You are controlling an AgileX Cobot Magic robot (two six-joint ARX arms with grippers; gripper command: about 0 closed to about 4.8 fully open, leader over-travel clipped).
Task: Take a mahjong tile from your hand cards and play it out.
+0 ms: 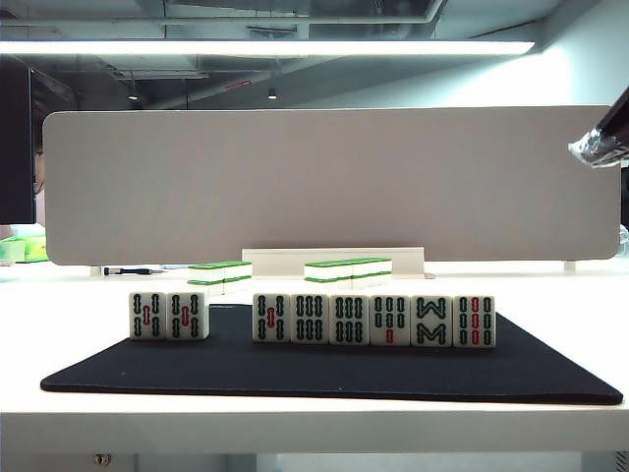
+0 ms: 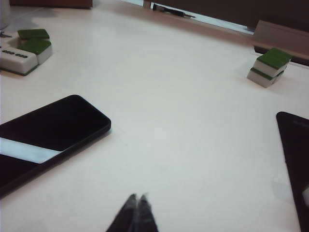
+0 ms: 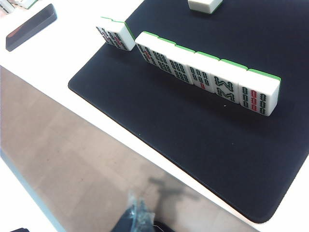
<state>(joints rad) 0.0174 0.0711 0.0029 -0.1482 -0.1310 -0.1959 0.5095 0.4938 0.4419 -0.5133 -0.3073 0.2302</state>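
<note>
Eight upright hand cards (image 1: 313,318) stand in a row on a black mat (image 1: 324,379) near the table's (image 1: 295,423) front edge, two apart at the left. One white tile (image 3: 205,5) lies face up farther back on the mat; its face cannot be read. Left gripper (image 2: 137,205), jaws clenched and empty, hovers over bare table beside a black phone (image 2: 48,133). Right gripper (image 3: 137,217) hangs off the front edge; its jaws are shut

Left gripper (image 2: 137,205) fingers (image 2: 145,210) pressed together, black phone (image 2: 48,130), green-backed tiles (image 2: 269,67)
</note>
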